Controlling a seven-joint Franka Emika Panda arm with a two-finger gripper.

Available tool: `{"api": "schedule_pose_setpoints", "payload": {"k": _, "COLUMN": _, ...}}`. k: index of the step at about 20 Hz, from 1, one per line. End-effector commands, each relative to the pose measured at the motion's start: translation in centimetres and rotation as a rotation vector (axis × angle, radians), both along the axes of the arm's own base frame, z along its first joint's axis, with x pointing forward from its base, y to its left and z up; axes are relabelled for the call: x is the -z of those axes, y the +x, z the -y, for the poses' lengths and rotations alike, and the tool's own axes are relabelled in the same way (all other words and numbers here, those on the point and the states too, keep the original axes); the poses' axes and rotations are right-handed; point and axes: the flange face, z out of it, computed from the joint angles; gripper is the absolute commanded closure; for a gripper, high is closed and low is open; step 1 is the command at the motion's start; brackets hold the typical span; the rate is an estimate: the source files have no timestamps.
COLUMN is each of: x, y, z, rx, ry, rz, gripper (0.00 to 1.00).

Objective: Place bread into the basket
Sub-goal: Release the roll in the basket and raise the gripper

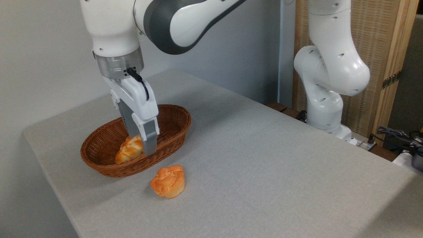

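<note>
**Bread low inside the basket, pincer open**

The pincer (142,145) hovers above the basket (99,162), its fingers (150,140) pointing at the woven floor and spread wide apart. One grey finger stands in front of the roll and covers its right part; the other finger is behind it and shows plainly to its left. Only the left end of the bread is visible, sticking out to the left of the front finger, golden-orange with browned ridges. That end lies down inside the basket, near the front wall and below the braided rim. The roll rests in the basket.

The basket sits on the grey bench (264,158), toward its left side. A small lumpy orange bun (168,181) stands on the bench just in front of the basket, outside it and not touching the rim. The arm's white base column (325,99) rises at the far right edge of the bench.
</note>
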Motion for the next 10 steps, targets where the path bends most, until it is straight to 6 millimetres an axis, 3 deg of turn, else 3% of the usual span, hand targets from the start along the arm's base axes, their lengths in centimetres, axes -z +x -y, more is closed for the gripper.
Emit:
{"api": "schedule_pose_setpoints", "payload": {"k": 1, "x": -0.7, "y": 0.5, "z": -3.4, "rx": -0.058, "ry": 0.019, "rz": 0.028, "gripper": 0.00}}
{"api": "schedule_pose_setpoints", "payload": {"k": 7, "x": -1.3, "y": 0.5, "z": -6.4, "rx": -0.087, "ry": 0.076, "rz": 0.041, "gripper": 0.00}}
{"api": "schedule_pose_setpoints", "payload": {"k": 10, "x": -1.3, "y": 0.5, "z": -6.5, "rx": -0.090, "ry": 0.069, "rz": 0.042, "gripper": 0.00}}
